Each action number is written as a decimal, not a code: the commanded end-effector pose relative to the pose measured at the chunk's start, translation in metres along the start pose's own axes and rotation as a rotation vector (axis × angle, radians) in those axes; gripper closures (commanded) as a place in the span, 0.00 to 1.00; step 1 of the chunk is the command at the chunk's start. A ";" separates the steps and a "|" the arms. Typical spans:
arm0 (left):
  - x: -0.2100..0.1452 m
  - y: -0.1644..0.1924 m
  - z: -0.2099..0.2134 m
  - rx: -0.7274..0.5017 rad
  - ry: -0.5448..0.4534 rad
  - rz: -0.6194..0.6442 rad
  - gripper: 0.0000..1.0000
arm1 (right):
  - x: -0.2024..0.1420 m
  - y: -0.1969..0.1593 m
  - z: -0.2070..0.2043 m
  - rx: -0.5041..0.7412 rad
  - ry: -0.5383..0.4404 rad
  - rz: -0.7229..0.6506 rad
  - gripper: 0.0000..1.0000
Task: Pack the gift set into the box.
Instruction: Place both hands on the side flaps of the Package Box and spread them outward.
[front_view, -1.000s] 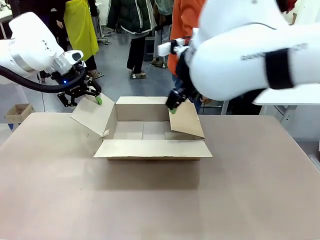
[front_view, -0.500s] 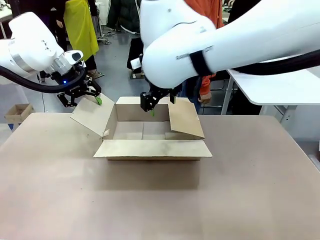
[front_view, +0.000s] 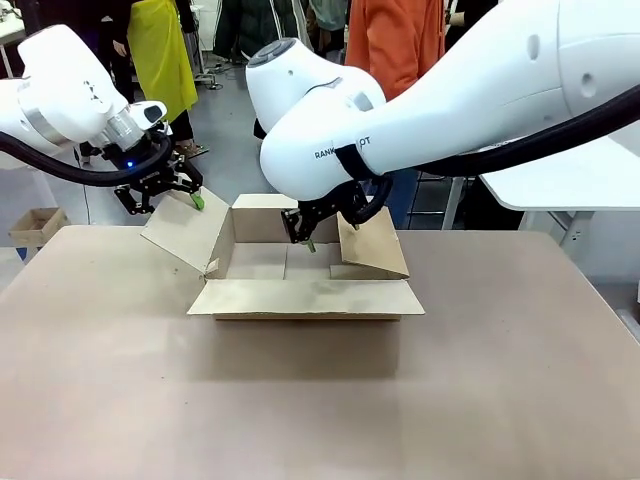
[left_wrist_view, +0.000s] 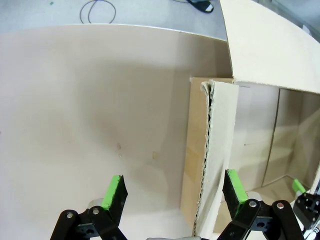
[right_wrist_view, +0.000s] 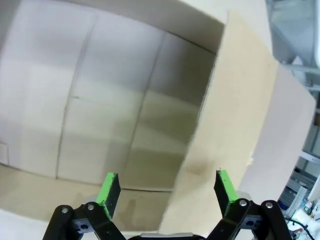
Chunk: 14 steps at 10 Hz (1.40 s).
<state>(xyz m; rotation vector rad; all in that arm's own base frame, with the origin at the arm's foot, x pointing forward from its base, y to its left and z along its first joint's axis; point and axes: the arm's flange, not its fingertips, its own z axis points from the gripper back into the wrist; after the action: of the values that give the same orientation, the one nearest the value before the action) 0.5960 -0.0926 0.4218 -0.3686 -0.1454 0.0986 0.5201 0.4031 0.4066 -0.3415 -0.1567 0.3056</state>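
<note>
The box (front_view: 305, 298), a large brown carton, stands open at the table's middle with three flaps spread and the right one leaning inward over the opening. My left gripper (front_view: 165, 192) is open at the top edge of the left flap (front_view: 188, 232). In the left wrist view that flap's torn edge (left_wrist_view: 207, 165) stands between the fingers of the left gripper (left_wrist_view: 173, 192), nearer the right one. My right gripper (front_view: 303, 235) hangs open over the box's inside, beside the right flap (front_view: 372, 245). In the right wrist view the right gripper (right_wrist_view: 166, 189) looks down at the bare box floor (right_wrist_view: 100, 125). The gift set is out of view.
A much smaller brown carton (front_view: 35, 223) sits on the floor at the far left. Several people stand beyond the table's far edge. A white table (front_view: 560, 185) stands at the back right. Bare tabletop (front_view: 320, 400) stretches in front of the box.
My right arm has swung left from the right flap's top edge and come down over the box's inside. The left arm and the box have not moved.
</note>
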 end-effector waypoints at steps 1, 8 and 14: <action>-0.001 0.000 0.002 0.021 -0.009 0.009 0.00 | 0.012 -0.002 -0.003 -0.124 0.000 -0.066 0.00; -0.001 0.000 0.002 0.021 -0.009 0.009 0.00 | 0.007 -0.047 0.006 -0.186 -0.018 -0.110 0.00; -0.001 0.000 0.002 0.021 -0.009 0.009 0.00 | -0.040 -0.167 0.000 0.033 -0.023 -0.284 0.00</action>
<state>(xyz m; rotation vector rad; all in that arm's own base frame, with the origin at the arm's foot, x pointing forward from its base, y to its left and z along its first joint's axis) 0.5960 -0.0928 0.4222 -0.3686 -0.1460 0.0982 0.5404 0.2624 0.4765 -0.3743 -0.2154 0.0200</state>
